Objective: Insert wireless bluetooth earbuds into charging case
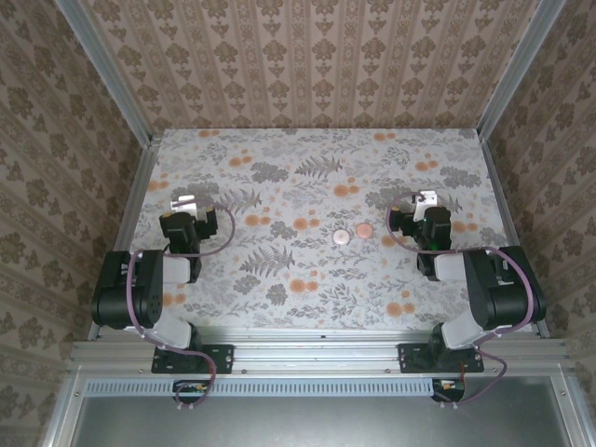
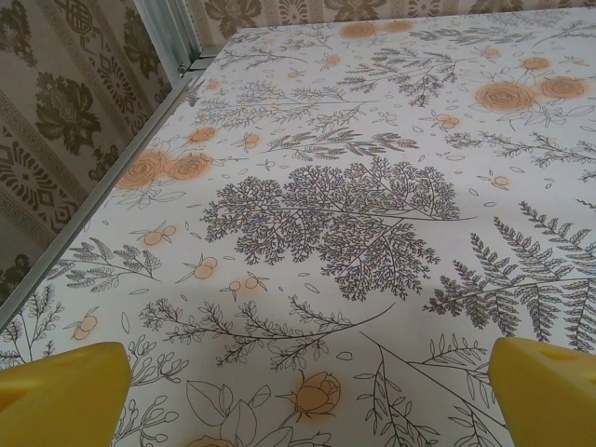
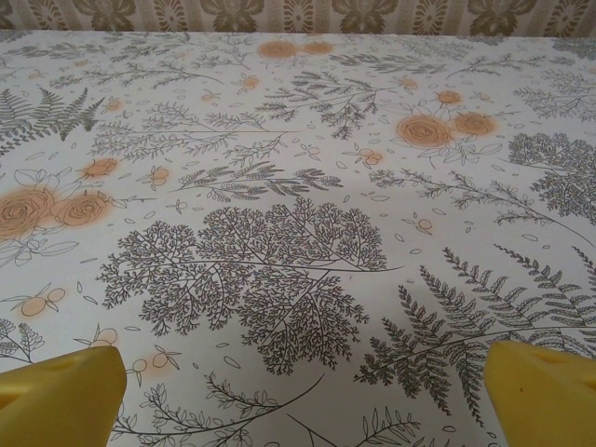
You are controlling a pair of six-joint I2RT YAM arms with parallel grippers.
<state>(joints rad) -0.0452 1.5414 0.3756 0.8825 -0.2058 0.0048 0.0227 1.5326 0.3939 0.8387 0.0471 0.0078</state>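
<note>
The charging case (image 1: 341, 237) is a small round salmon-pink disc lying flat near the middle of the table. Just left of it, close beside it, lies the paler pinkish-white earbuds piece (image 1: 360, 229). My left gripper (image 1: 183, 200) hovers over the left side of the table, well left of the case. My right gripper (image 1: 426, 197) is right of the earbuds, about a hand's width away. In the left wrist view the yellow fingertips (image 2: 65, 391) stand wide apart with bare cloth between them. The right wrist fingertips (image 3: 545, 391) are equally wide, nothing between them.
A floral printed cloth (image 1: 307, 168) with orange flower spots covers the table. Patterned walls in aluminium framing (image 1: 126, 112) close in the left, right and back. A metal rail (image 2: 112, 177) runs along the table's left edge.
</note>
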